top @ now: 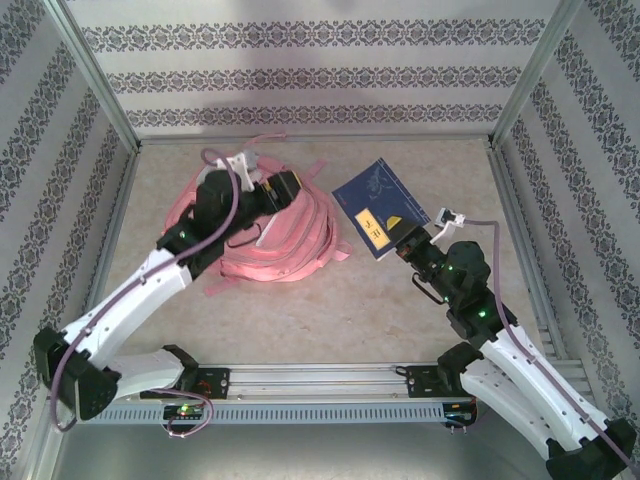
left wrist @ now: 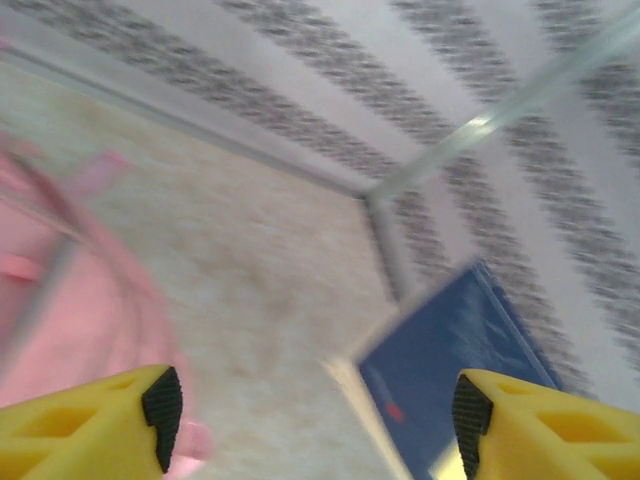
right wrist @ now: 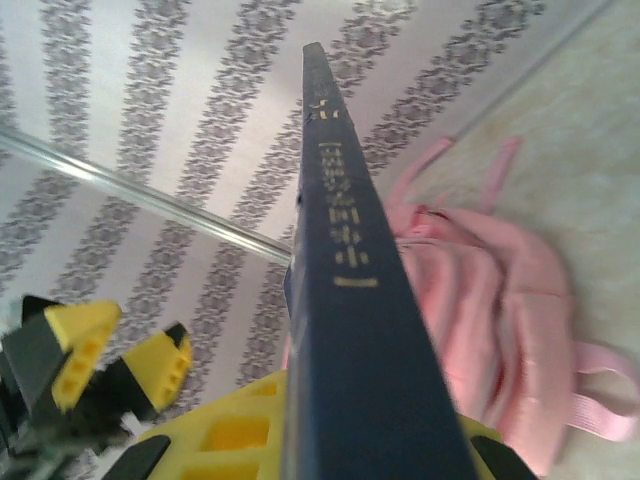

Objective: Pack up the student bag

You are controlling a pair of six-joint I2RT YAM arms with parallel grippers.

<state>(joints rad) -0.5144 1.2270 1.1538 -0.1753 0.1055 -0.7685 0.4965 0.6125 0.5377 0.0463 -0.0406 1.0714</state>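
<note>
**Top external view: book in hand, bag not yet loaded**

Biggest of all is the table [top: 330, 320], and on it the pink bag [top: 285, 240] lies flat, left of centre, its straps spilling out on the far and right sides. I cannot tell whether its mouth is unzipped, because the left arm covers the top of it.

Just to the right of the bag, a dark blue book [top: 378, 200] with a yellow label is tilted up off the table. Its near corner is pinched by the right gripper [top: 408, 240]. The right wrist view bears this out: the spine rises straight from between the yellow fingers, clamped firmly, with the bag beyond it.

Over the far part of the bag hangs the left gripper [top: 296, 186], jaws spread wide with nothing between them.

I judge this to be the carrying step: the book is picked up but not in the bag. Next, the right arm has to swing the book leftward to the bag's opening. The left gripper probably needs to catch the fabric edge and hold the mouth open, so the book slides in without snagging.
</note>
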